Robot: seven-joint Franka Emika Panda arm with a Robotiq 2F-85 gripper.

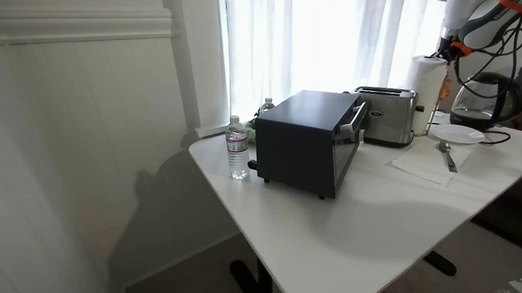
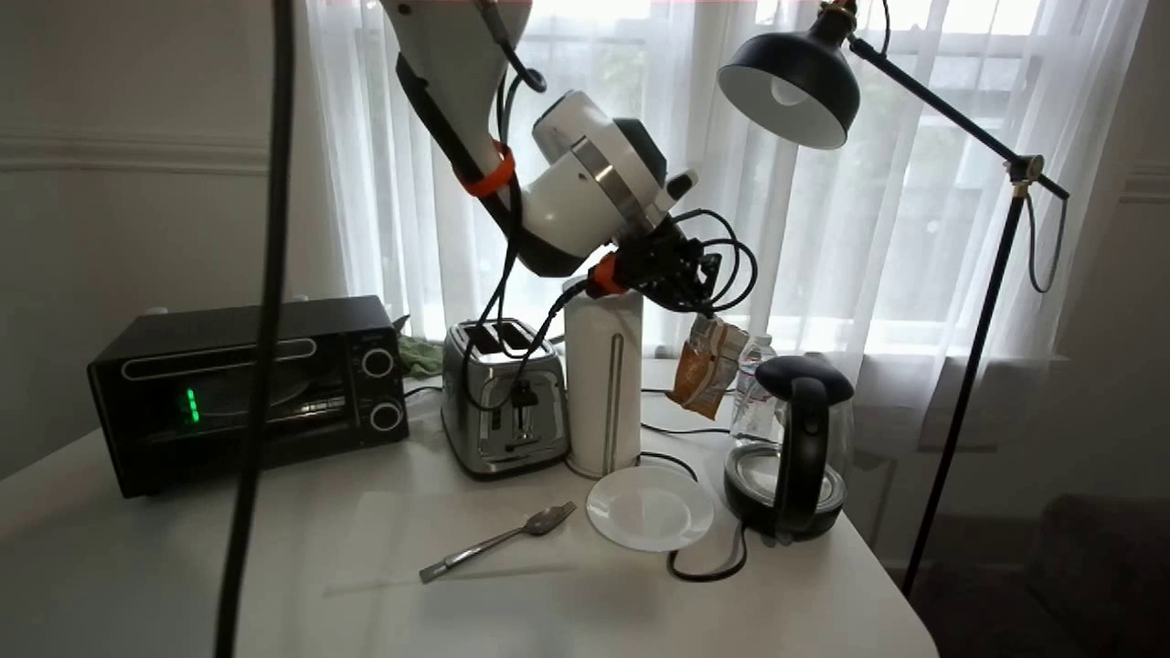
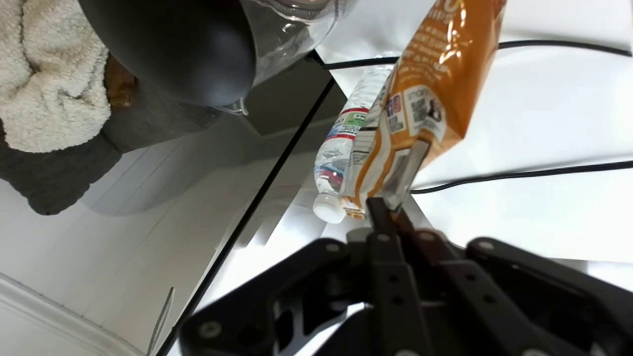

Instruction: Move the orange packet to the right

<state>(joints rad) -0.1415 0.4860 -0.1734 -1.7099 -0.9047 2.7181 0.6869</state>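
Holding: one packet (image 3: 430, 89), orange with tan and white patches. Location: in the air above the table (image 2: 512, 612), hanging aslant, seen in an exterior view between the roll (image 2: 590, 384) and the kettle (image 2: 804, 448), overlapping a bottle (image 2: 757, 402); contact with that bottle, undetermined.

Handling, my estimate: light; soft body in slick, crinkly film. Likely to swing or swivel from a narrow pinch, and to slip if I ease off. Contents unseen; print seems to end in "HIPS", so I presume brittle and would not squeeze the filled middle. Best hold: the flat, gathered end, which is where I have it, the bulk hanging free.

Fingers (image 3: 379, 217), mine, two: close together at the tips, little gap visible beyond the film between them. Gripped: packet end, tips only. Other contact: none that I can see.
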